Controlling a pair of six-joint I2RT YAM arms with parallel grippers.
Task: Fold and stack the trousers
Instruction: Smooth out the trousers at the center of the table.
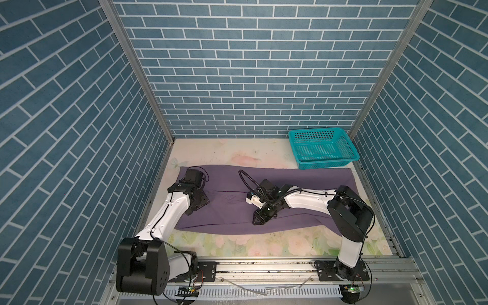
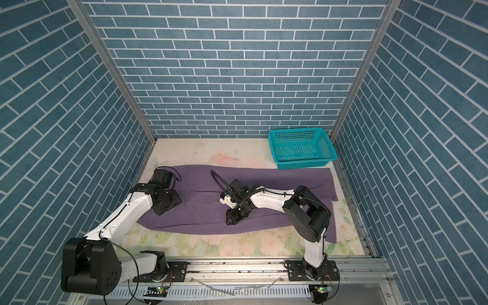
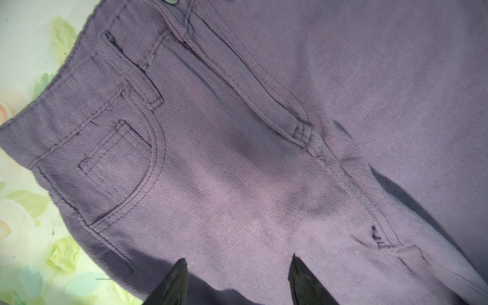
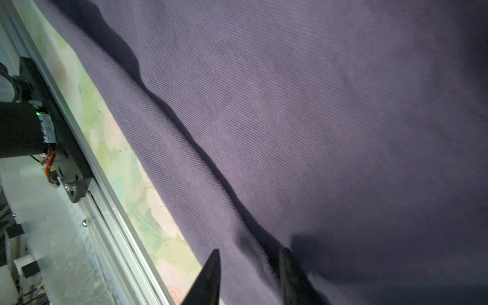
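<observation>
Muted-purple soft cloth trousers [image 1: 227,208]: one end partly hidden under white right arm [image 1: 306,203] in both top views, and cut off at wrist views' edges. Left pincer [image 3: 238,261], right pincer [image 4: 250,252]: dark tips only, rest cut off.

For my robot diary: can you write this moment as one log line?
trousers: spread out flat | left gripper: open over waist end | right gripper: open over leg | basket: empty

My white-and-black left arm [image 1: 169,211] reaches forward with the wrist bent down. Its black pointed-finger left tool [image 3: 237,261] aims downward, jaws wide apart, nothing between the tips. My white-and-black right arm [image 1: 309,202] is folded at the elbow, forearm low and stretched toward centre. Its black right tool [image 4: 250,252] tilts down, jaws parted more narrowly.
</observation>
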